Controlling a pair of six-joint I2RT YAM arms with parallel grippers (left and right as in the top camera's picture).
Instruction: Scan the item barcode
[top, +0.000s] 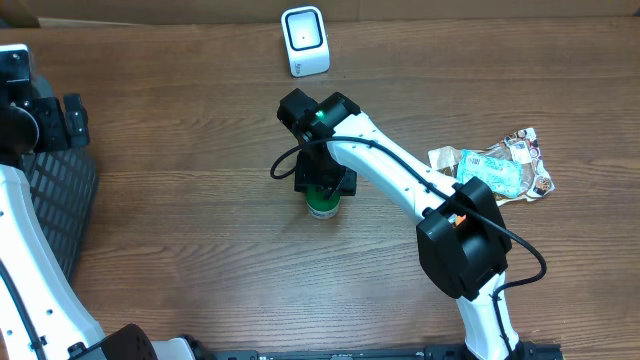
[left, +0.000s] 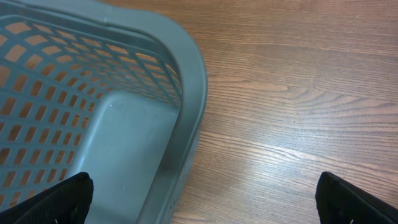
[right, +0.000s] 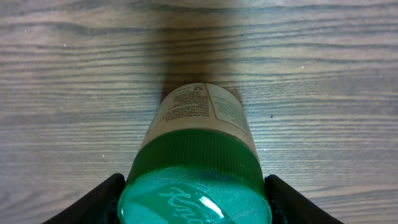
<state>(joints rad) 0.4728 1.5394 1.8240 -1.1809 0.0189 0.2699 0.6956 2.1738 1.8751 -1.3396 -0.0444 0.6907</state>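
I am holding the right gripper (right: 198, 196) astride the green ribbed lid of the small upright plastic jar with the pale printed label (right: 202, 115). One finger is sitting tight against each side, though I cannot tell whether they are pinching it. The jar is standing mid-table on the brown wooden table (top: 180, 220). The left gripper (left: 211, 205) is hanging wide open and empty by the grey plastic mesh basket (left: 186, 81), out of the way. The white box-shaped scanner (top: 305, 40) is waiting at the far edge, where I judge the label must go.

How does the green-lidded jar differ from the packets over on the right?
The jar stands upright, round and rigid; the packets lie flat and crinkled. The jar sits between the fingers of the right gripper; the packets lie untouched. Both rest on the wooden table.
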